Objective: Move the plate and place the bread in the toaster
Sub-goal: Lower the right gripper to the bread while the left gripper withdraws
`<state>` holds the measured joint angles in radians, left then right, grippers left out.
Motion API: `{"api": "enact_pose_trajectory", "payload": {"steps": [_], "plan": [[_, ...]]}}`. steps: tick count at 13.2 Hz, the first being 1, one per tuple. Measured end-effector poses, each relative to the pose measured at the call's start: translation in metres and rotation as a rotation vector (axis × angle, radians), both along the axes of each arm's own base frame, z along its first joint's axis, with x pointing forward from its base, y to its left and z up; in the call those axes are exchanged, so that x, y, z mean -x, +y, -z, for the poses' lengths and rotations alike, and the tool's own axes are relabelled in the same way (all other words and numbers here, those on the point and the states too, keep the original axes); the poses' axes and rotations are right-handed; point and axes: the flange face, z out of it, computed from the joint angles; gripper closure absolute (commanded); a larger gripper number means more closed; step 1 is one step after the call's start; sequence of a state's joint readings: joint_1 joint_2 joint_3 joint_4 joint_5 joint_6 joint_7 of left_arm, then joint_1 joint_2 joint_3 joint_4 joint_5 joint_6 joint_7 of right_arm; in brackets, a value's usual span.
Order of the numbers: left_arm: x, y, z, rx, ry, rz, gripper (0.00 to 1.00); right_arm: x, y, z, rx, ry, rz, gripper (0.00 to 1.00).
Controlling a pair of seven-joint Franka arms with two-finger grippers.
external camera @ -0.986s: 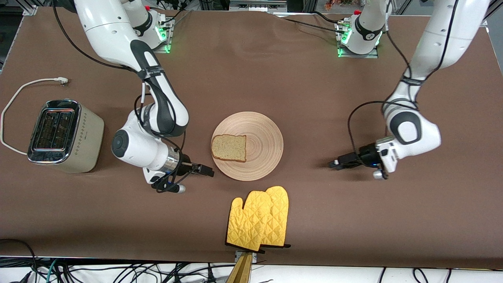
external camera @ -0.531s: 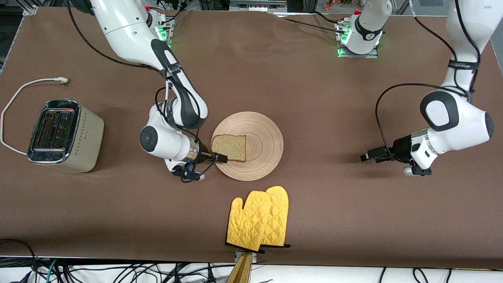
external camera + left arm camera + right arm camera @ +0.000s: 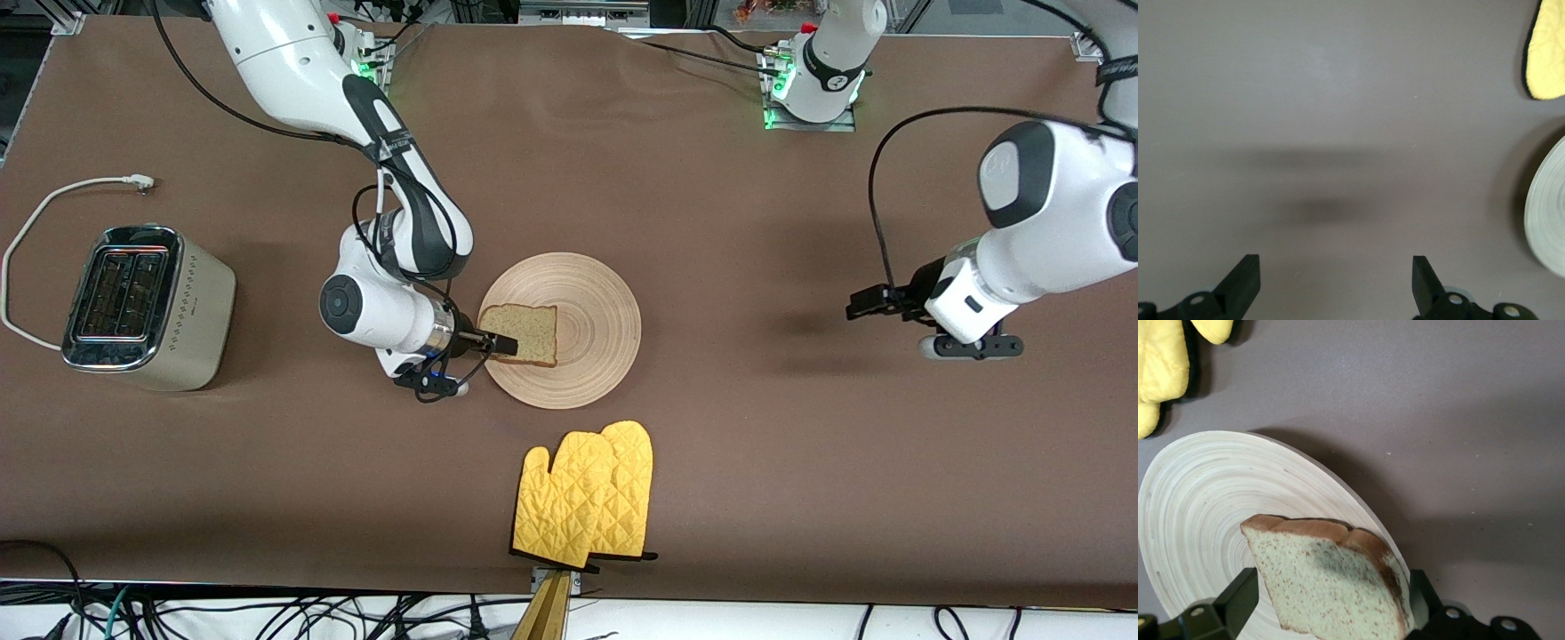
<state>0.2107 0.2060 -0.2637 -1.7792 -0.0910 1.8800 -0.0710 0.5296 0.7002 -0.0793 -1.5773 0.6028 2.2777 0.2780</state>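
Bread (image 3: 520, 332) lies on plate (image 3: 596, 293); toaster (image 3: 147, 307) slots empty.

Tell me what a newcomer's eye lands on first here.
The bread on the wooden plate mid-table, with the right gripper reaching in, fingers either side of the slice. Then the bright yellow oven mitts, nearer the camera, and the chrome-topped toaster at the right arm's end.
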Motion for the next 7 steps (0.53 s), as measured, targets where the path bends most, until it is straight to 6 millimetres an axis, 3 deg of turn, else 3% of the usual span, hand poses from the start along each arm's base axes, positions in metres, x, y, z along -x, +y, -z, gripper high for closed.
{"api": "enact_pose_trajectory", "payload": {"steps": [4, 7], "plan": [[0.008, 0.011, -0.097, -0.098, 0.058, 0.032, 0.00, 0.014, 0.001, 0.010, 0.053, 0.023, -0.057, 0.00], [0.020, 0.012, -0.144, -0.114, 0.081, -0.032, 0.00, 0.022, 0.005, 0.015, 0.068, 0.048, -0.081, 0.00]]}}
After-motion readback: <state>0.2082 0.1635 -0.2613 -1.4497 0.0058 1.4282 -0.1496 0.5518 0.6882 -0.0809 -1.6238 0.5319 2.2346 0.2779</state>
